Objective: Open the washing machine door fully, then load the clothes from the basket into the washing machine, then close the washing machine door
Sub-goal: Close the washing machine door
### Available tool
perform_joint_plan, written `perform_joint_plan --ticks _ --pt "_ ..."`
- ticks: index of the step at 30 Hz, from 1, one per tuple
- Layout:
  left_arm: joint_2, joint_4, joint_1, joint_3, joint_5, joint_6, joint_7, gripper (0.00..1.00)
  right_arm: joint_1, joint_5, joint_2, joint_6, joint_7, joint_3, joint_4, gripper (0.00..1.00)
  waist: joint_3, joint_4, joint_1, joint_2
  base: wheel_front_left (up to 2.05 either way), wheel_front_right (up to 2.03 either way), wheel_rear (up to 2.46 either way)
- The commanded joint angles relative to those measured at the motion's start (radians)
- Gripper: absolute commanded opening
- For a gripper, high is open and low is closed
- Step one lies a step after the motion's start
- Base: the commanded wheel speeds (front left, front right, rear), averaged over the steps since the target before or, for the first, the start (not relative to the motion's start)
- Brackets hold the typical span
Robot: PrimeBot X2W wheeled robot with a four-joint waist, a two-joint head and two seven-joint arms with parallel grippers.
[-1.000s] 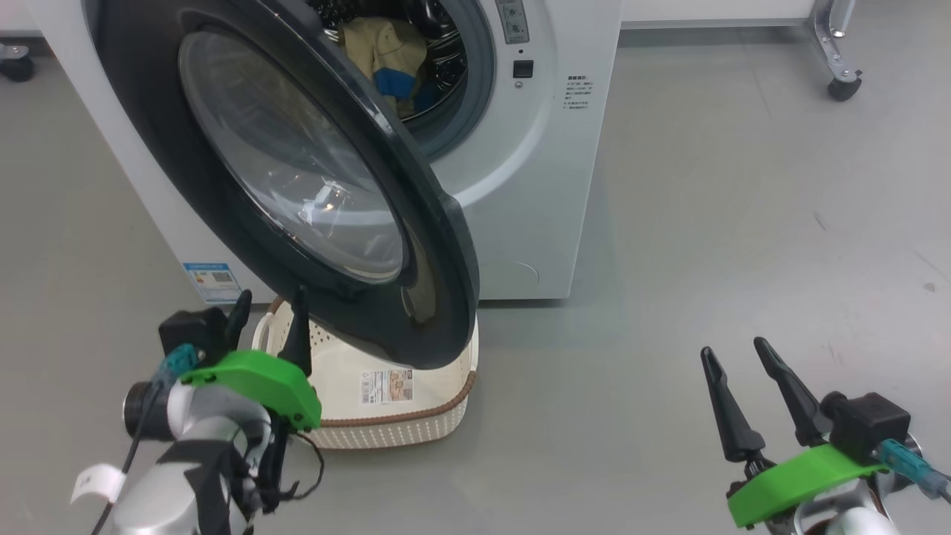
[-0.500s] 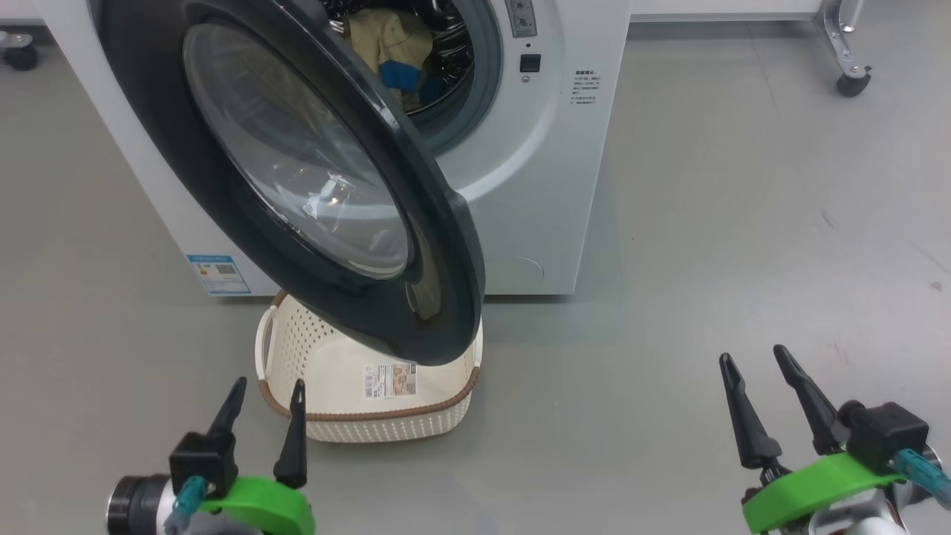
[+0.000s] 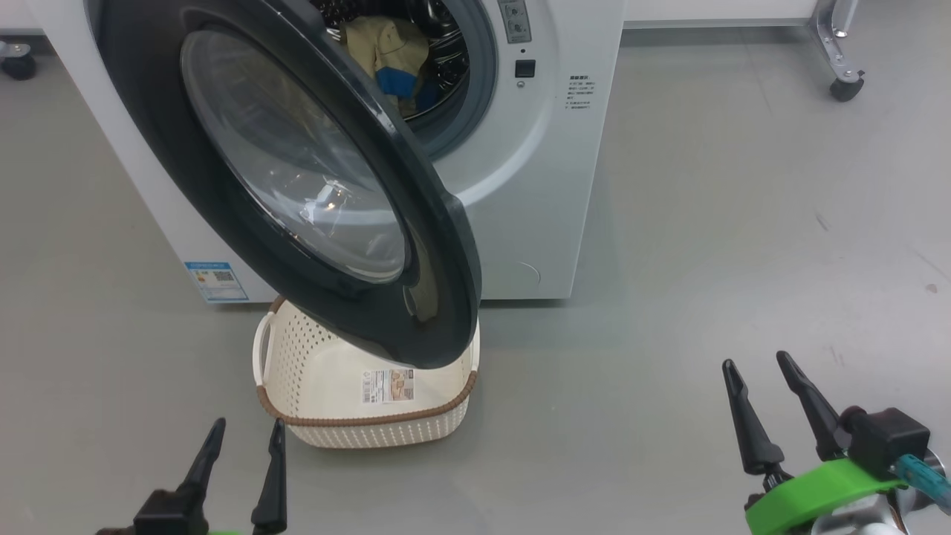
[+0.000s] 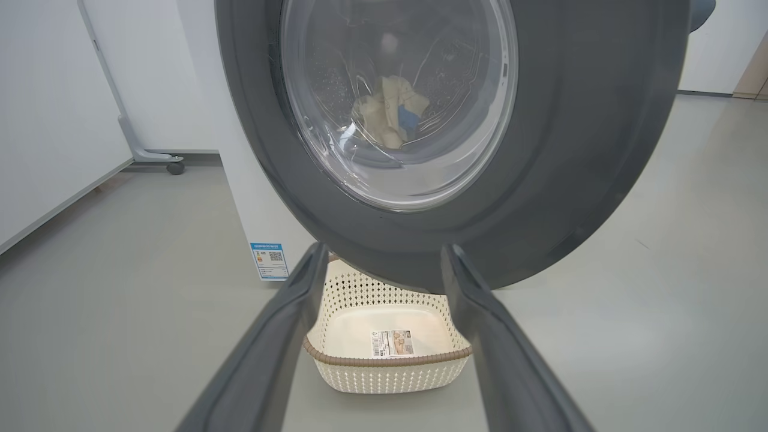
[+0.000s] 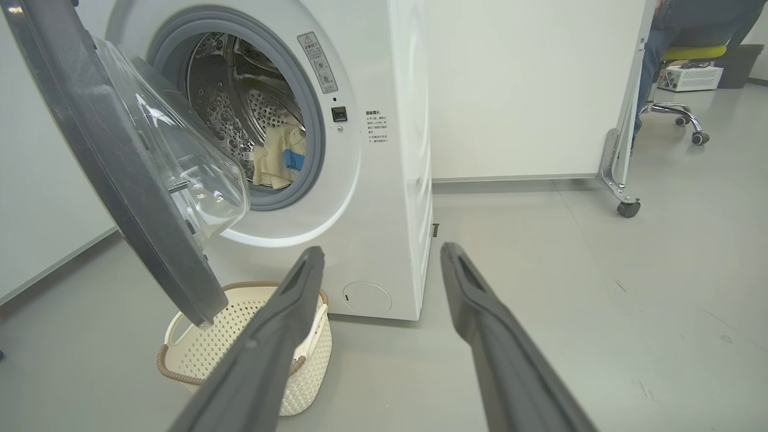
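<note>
The white washing machine (image 3: 535, 186) stands ahead with its black washing machine door (image 3: 223, 186) swung partly open over the basket (image 3: 371, 435). Pale yellow clothes with blue patches (image 3: 386, 56) lie in the steel drum. The cream basket sits on the floor under the door's lower edge, with just a label sticker on its bottom. My left gripper (image 3: 250, 423) is open, low at the near left, apart from the basket. My right gripper (image 3: 755, 360) is open over bare floor at the right. In the left wrist view the door (image 4: 570, 150) and basket (image 4: 390, 375) sit beyond the spread fingers.
A wheeled frame leg (image 3: 843, 82) stands at the far right by a white wall panel. A seated person's legs (image 5: 660, 42) and a chair (image 5: 690, 54) show beyond it. Another caster (image 3: 15, 67) sits at the far left. Grey floor lies open to the right of the machine.
My left gripper has drawn back and down from beside the basket toward the bottom edge of the head view. The right gripper sank slightly. Door and basket are unmoved.
</note>
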Motion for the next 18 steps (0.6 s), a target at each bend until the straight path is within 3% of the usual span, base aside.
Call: perform_joint_plan --ticks 1,13,14,15,16,18 --pt "0.000 -0.037 -0.021 0.054 0.009 -0.007 -0.014 1.00 -0.012 -0.007 -0.022 -0.003 -0.006 0.008 -0.027 1.00 0.000 0.000 0.0000 0.0000 0.00 0.00 0.00" --pt "-0.072 -0.065 0.008 0.176 0.067 -0.103 -0.014 1.00 -0.007 -0.051 -0.006 -0.003 -0.006 -0.031 -0.032 1.00 0.007 0.004 0.0000 0.0000 0.00 0.00 0.00" --pt "-0.075 -0.064 0.009 0.182 0.069 -0.107 -0.014 1.00 -0.008 -0.053 -0.005 -0.003 -0.006 -0.032 -0.029 0.96 0.007 0.004 0.0000 0.0000 0.00 0.00 0.00" --pt "-0.078 -0.063 0.010 0.187 0.072 -0.110 -0.014 1.00 -0.009 -0.056 -0.006 -0.003 -0.006 -0.032 -0.025 0.47 0.006 0.003 0.0000 0.0000 0.00 0.00 0.00" --pt "-0.080 -0.063 0.010 0.193 0.074 -0.113 -0.014 1.00 -0.010 -0.063 -0.010 -0.003 -0.006 -0.027 -0.022 0.05 0.006 0.003 0.0000 0.0000 0.00 0.00 0.00" --pt "-0.084 -0.063 0.012 0.202 0.078 -0.117 -0.014 1.00 -0.012 -0.062 -0.009 -0.003 -0.006 -0.023 -0.015 0.00 0.005 0.001 0.0000 0.0000 0.00 0.00 0.00"
